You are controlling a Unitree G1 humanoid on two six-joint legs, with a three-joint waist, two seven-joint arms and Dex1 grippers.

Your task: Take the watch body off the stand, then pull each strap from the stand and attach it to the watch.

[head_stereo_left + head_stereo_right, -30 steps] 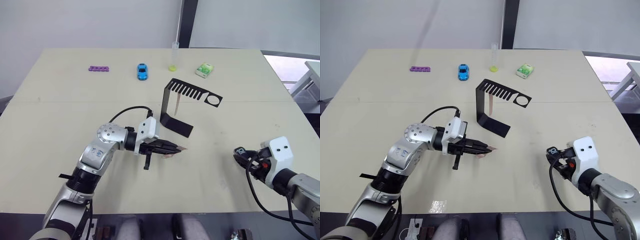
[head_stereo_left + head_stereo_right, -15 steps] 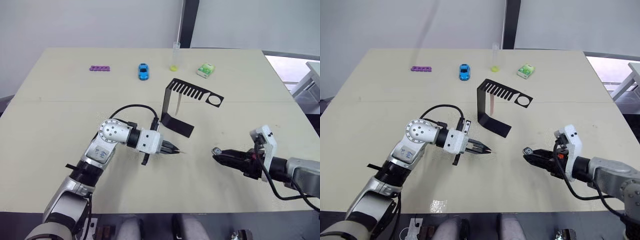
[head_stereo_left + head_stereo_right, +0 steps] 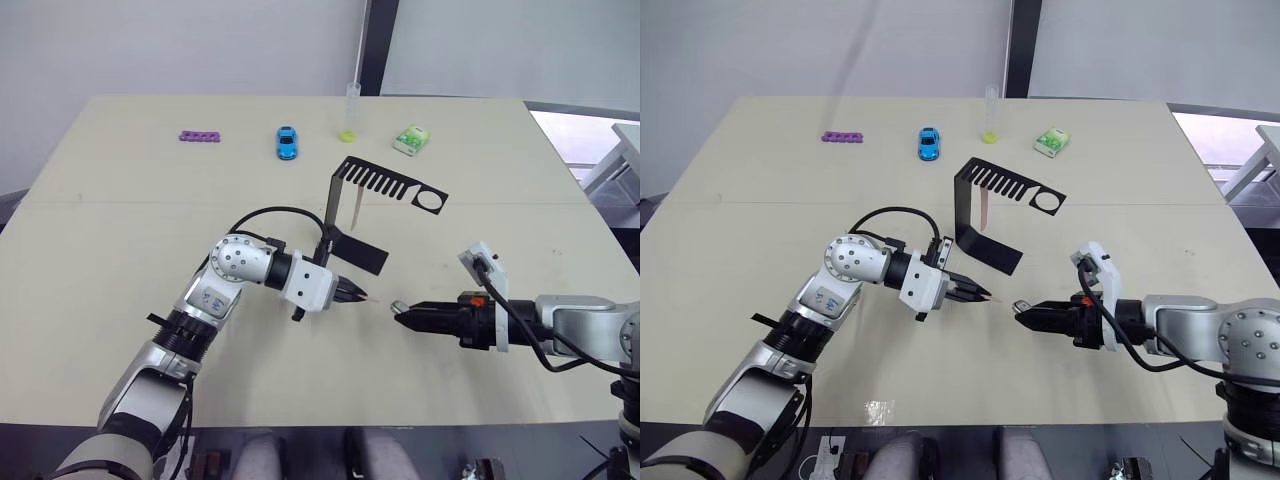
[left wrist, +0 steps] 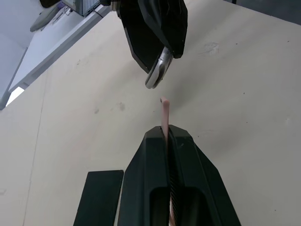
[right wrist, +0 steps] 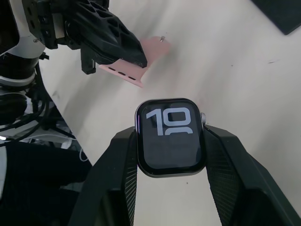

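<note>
Since the earlier frames both arms have been swung in toward the middle of the bench point(image 3: 120, 230), so strap and watch are now lined up nose to nose instead of sitting well apart.

Left gripper point(image 3: 352, 293) is clamped flat on one strap point(image 4: 164, 113), with only a short pink tip left poking out past the black fingertips. Right gripper point(image 3: 408, 317) is closed on the watch body point(image 5: 170, 136), squeezed by its two side edges, screen showing big light digits. The strap tip is pointed at the watch edge, near but not touching; a small gap can be made out in the left wrist view.

What could go sideways from here, as a guess:
- so little strap is sticking out that the black fingers could get bumped into the watch before the strap end is seated in the slot
- the strap looks soft, so it could get bent or pushed back through the grip if it's driven in slightly off-axis
- the watch is only pinched at its sides, so it could get twisted or popped out by a sideways shove

Further out, the stand point(image 3: 345, 215) is sitting behind the left gripper with the second strap point(image 3: 983, 213) hanging from its slotted top arm, not pulled yet. That half of the job is untouched.
</note>
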